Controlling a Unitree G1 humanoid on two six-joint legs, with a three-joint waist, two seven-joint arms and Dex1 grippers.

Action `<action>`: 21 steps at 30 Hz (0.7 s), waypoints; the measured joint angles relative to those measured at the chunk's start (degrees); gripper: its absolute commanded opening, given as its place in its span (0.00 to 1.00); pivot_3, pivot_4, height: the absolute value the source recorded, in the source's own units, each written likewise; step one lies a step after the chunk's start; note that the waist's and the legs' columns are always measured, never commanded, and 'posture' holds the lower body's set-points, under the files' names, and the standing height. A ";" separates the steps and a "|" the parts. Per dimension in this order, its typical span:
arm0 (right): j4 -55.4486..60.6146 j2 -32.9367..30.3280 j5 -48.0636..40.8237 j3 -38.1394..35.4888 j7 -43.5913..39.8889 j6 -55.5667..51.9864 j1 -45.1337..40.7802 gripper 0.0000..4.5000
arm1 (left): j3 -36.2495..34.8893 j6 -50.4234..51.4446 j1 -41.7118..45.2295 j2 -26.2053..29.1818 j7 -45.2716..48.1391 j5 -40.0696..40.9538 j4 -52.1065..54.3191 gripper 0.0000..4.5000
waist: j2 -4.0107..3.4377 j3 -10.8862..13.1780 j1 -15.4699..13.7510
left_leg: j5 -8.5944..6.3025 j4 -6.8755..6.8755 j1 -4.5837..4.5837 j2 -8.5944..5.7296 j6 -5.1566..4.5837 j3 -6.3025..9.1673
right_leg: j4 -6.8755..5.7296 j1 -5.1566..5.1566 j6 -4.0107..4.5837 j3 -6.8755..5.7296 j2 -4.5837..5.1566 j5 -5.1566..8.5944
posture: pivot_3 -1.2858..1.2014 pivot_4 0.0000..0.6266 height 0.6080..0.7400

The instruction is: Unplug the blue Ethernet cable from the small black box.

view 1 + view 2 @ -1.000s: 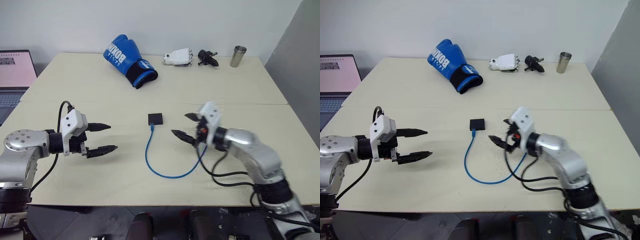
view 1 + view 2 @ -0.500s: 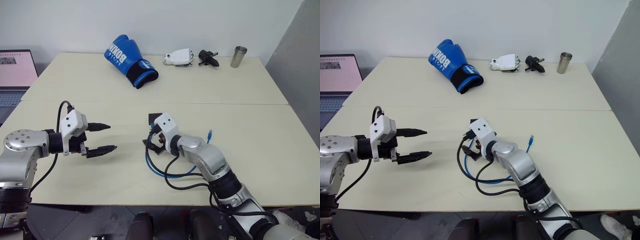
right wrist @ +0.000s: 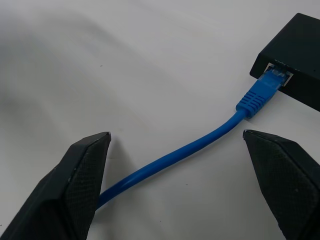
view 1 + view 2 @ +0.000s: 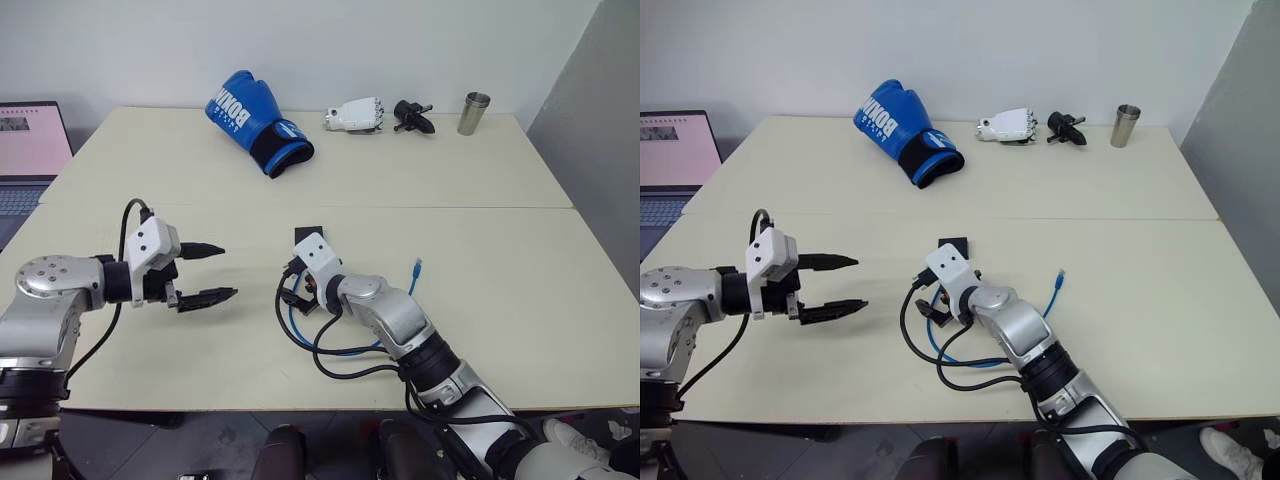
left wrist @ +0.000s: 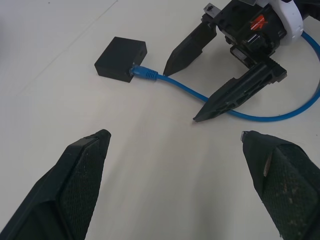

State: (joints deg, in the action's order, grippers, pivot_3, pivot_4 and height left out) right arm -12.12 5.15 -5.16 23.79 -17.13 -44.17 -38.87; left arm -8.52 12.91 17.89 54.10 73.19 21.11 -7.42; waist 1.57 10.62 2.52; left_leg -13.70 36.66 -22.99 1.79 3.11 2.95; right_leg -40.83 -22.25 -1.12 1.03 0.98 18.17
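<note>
The small black box (image 4: 306,236) lies flat near the middle of the table, also seen as the box (image 5: 121,65). The blue Ethernet cable (image 3: 200,142) is plugged into its port by the blue plug (image 3: 260,95). From there it loops toward me, and its free end (image 4: 418,266) rests to the right. My right gripper (image 4: 288,285) is open just short of the box. It stands astride the cable a little behind the plug without touching it. My left gripper (image 4: 228,271) hovers open farther left, holding nothing and pointing toward the box.
A blue boxing glove (image 4: 255,120), a white robot hand (image 4: 355,113), a black part (image 4: 413,116) and a metal cup (image 4: 475,112) line the far side. A laptop (image 4: 25,150) sits at the left edge. Black robot cables (image 4: 335,355) trail beside the blue loop.
My right arm swung left across the cable loop, from right of it to just beside the box, and dropped lower. The cable's free end now lies out to the right. The left gripper stayed put.
</note>
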 measured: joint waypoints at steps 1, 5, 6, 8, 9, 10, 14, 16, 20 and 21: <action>-0.01 -0.26 0.04 -0.15 -0.18 0.07 0.00 0.79 | 0.14 -0.23 0.01 0.00 0.00 -0.03 -0.16 1.00 | 0.00 0.00 0.00 | 0.00 0.00 0.00 0.00 0.00 0.00 | 0.00 0.00 0.00 0.00 0.00 0.00 | 0.52 0.24 1.00; -0.13 -2.01 0.69 -0.14 -1.51 1.06 -0.02 0.58 | 0.38 -0.91 0.72 -0.46 -0.03 -0.24 -1.30 1.00 | 0.00 0.00 -0.02 | 0.00 0.01 0.00 -0.01 0.00 0.00 | 0.01 0.00 0.00 -0.01 0.00 0.00 | 0.52 0.24 1.00; -0.13 -2.30 0.69 -0.15 -1.78 1.18 -0.02 0.54 | 0.38 -0.92 0.78 -0.46 -0.04 -0.27 -1.47 1.00 | 0.00 0.00 -0.02 | 0.00 0.01 0.00 -0.01 0.00 0.00 | 0.01 0.01 0.00 0.00 0.00 0.00 | 0.52 0.24 1.00; 0.30 -4.01 0.62 -0.16 -3.12 1.23 -0.02 0.43 | 0.43 -1.10 1.03 -0.58 -0.02 -0.56 -1.58 1.00 | 0.00 0.00 -0.06 | 0.00 0.01 -0.01 -0.01 0.00 0.00 | 0.01 0.01 0.00 -0.01 0.01 0.00 | 0.52 0.24 1.00; 0.94 -5.13 0.59 -0.12 -4.28 1.22 -0.02 0.39 | 0.57 -1.21 1.37 -0.67 -0.01 -0.77 -1.88 1.00 | 0.00 0.00 -0.16 | 0.00 0.02 -0.01 -0.02 0.00 0.01 | 0.01 0.02 0.00 -0.02 0.01 0.00 | 0.52 0.24 1.00; 1.48 -6.17 0.59 -0.09 -5.06 1.19 -0.01 0.33 | 0.70 -1.29 1.62 -0.69 -0.01 -0.87 -2.18 1.00 | 0.00 0.00 -0.23 | 0.00 0.03 -0.01 -0.03 0.00 0.01 | 0.02 0.03 0.00 -0.02 0.01 0.00 | 0.52 0.24 1.00; 3.99 -11.39 0.80 -0.46 -7.44 0.41 0.69 0.14 | 0.95 -1.99 2.29 -1.23 0.02 -1.06 -2.65 1.00 | 0.00 0.00 -0.57 | 0.00 0.09 -0.02 -0.05 0.00 0.00 | 0.02 0.05 -0.01 -0.02 0.05 0.00 | 0.52 0.24 1.00; 5.54 -12.01 0.44 -1.87 -7.88 -1.37 1.18 0.03 | 1.62 -2.21 2.82 -1.70 0.03 -1.12 -2.80 1.00 | 0.00 0.00 -0.55 | 0.00 0.09 -0.02 -0.04 0.00 0.01 | 0.01 0.04 0.00 -0.02 0.03 0.00 | 0.52 0.24 1.00; 8.94 -12.56 -0.74 -2.81 -8.74 -3.65 2.18 0.09 | 1.95 -2.25 3.05 -1.82 0.01 -1.15 -3.15 1.00 | -0.01 0.01 -0.49 | 0.00 0.08 -0.04 -0.02 -0.01 0.00 | 0.01 0.01 0.00 -0.01 0.01 0.00 | 0.52 0.24 1.00; 11.31 -13.11 -1.07 -3.24 -9.15 -4.22 2.69 0.12 | 1.97 -2.27 3.08 -1.82 0.01 -1.13 -3.26 1.00 | -0.02 0.01 -0.50 | -0.01 0.08 -0.06 -0.02 -0.01 0.01 | 0.01 0.00 0.00 -0.01 0.01 0.00 | 0.52 0.24 1.00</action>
State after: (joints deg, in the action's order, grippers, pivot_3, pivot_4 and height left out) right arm -0.81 -7.96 -6.23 20.55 -26.28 -48.39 -36.19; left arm -6.56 10.64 20.97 52.28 73.20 19.98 -10.68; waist 1.56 10.63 2.02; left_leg -13.70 36.74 -23.05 1.78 3.10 2.95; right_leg -40.82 -22.25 -1.12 1.02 0.99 18.17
